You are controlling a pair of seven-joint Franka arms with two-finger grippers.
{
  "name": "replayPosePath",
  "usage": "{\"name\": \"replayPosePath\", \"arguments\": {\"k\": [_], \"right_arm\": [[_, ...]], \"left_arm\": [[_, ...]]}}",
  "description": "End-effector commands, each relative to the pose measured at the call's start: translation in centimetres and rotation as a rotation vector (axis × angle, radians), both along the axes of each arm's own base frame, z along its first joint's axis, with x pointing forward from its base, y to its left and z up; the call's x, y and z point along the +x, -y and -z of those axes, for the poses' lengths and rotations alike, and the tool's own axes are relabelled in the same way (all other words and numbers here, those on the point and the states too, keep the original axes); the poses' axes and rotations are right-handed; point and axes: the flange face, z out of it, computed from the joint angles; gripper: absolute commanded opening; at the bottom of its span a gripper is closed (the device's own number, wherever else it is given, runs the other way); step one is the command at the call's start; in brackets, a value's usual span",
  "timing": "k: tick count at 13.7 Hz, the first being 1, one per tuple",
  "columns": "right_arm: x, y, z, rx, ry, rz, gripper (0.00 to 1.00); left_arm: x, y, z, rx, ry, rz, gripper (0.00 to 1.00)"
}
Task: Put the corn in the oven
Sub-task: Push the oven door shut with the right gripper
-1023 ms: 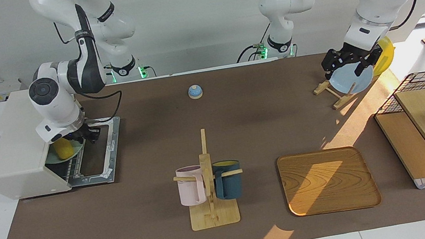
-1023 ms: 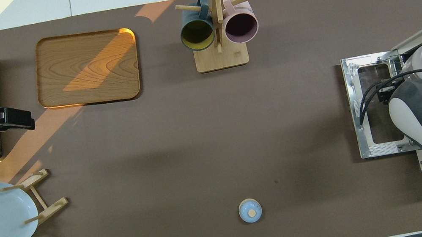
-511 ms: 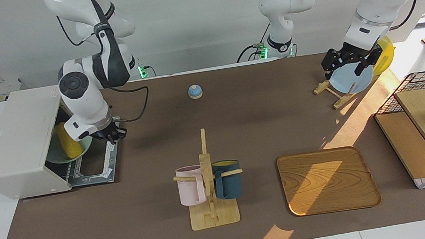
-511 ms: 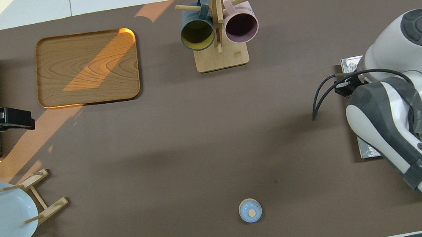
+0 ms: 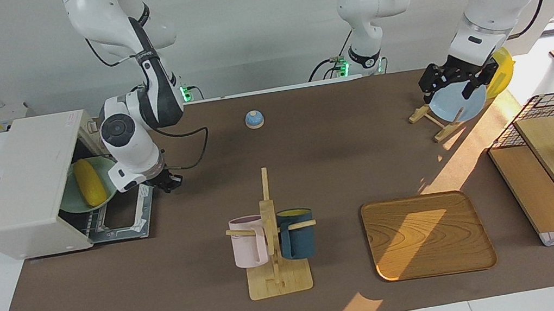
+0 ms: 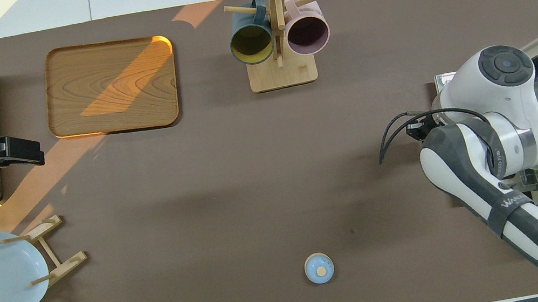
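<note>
Corn now lies in oven; right tool has withdrawn.

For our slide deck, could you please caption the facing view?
Corn lies on a green plate in the open oven; right pincer hangs over the table beside the oven door.

The right gripper hangs low at centre-left of the facing view, wrist bent down, holding nothing. The left gripper, upper right, waits, pointing downward.
</note>
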Motion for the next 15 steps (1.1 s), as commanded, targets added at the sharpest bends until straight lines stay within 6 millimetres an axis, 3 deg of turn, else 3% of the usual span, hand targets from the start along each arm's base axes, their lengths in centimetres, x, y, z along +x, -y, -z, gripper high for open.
{"name": "replayPosePath", "arguments": {"k": [1,10,12,15], "right_arm": [[-0.8,0.6,0.5,0.004,0.0,0.024,0.0],[-1.0,3.7,0.7,-0.153,-0.024,-0.095,0.0],[0.3,4.5,-0.7,-0.192,-0.042,-0.119,0.0],[2.6,7.2,-6.2,-0.195,-0.098,-0.191,0.0]], "left_arm": [[-0.7,-0.3,-0.2,-0.011,0.009,0.001,1.0],[-0.7,-0.3,-0.2,-0.011,0.009,0.001,1.0],[-0.7,-0.3,-0.2,-0.011,0.009,0.001,1.0],[-0.7,-0.3,-0.2,-0.011,0.01,0.001,1.0]]}}
